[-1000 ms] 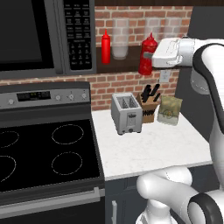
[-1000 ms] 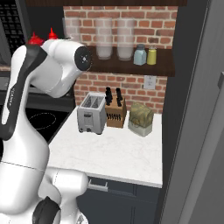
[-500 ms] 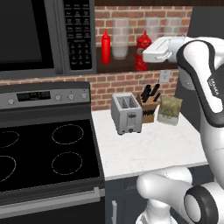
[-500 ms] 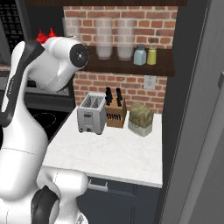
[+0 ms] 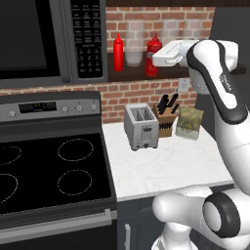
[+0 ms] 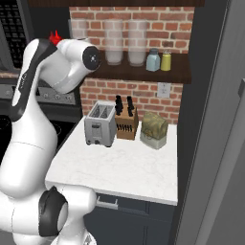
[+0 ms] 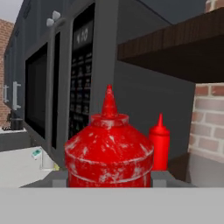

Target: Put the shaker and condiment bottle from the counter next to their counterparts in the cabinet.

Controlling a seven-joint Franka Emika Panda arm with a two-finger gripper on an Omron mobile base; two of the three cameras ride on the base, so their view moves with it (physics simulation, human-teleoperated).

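My gripper [image 5: 153, 60] is shut on the condiment bottle [image 5: 153, 49], a stout red squeeze bottle held upright at shelf height. In the hand view the condiment bottle [image 7: 109, 151] sits close between the fingers, with the slim red bottle [image 7: 160, 141] just behind it to the right. That slim bottle [image 5: 118, 52] stands on the cabinet shelf [image 5: 132, 74] a little left of the held one. Only the overlapping red tips of both bottles poke out from behind my arm in the right base view. The blue-grey shaker [image 6: 153, 60] stands beside the yellow-green shaker [image 6: 166, 61] on the shelf [image 6: 143, 72].
Frosted glass jars [image 6: 125, 43] stand on the shelf between the bottles and the shakers. The black microwave [image 5: 49, 39] borders the shelf on the left. On the counter [image 5: 166, 166] below are a toaster [image 5: 140, 127], a knife block [image 5: 166, 119] and a bread bag [image 5: 189, 123]. A stove [image 5: 49, 171] lies left.
My arm has carried the condiment bottle leftward along the shelf, closer to the slim red bottle. The grip has stayed the same.
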